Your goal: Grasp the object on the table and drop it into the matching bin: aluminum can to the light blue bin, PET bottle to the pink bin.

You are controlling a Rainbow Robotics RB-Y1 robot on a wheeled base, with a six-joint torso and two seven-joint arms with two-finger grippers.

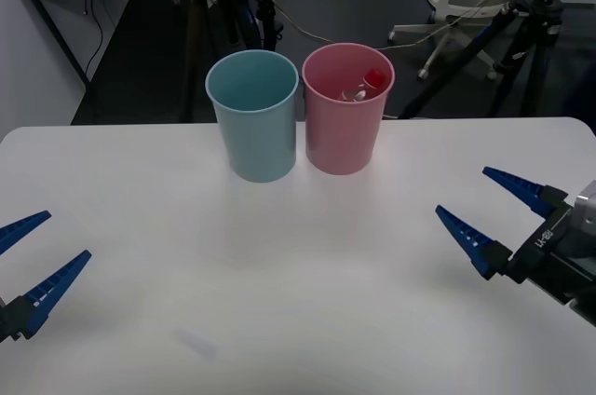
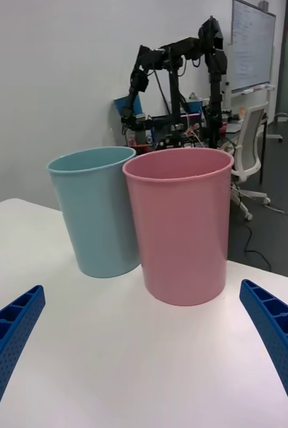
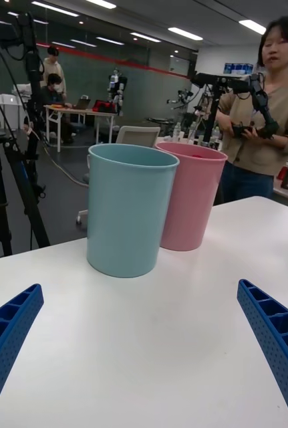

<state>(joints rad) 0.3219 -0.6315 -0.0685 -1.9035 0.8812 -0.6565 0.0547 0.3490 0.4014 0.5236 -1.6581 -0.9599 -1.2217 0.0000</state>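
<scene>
Both grippers hang spread wide with nothing between their blue fingers: the right gripper [image 1: 486, 220] well above the table [image 1: 307, 292] at about four o'clock from the bins, the left gripper [image 1: 28, 260] at about eight o'clock near the table's edge. Far across the table the pink bin [image 1: 344, 125] stands upright just beside the light blue bin [image 1: 253, 117], at its three o'clock. Inside the pink bin lies the bottle [image 1: 365, 86], its red cap showing below the rim

small white lettering stands on the black body of the right gripper [image 1: 491, 224], but it is too small to read. no other text is legible.
</scene>
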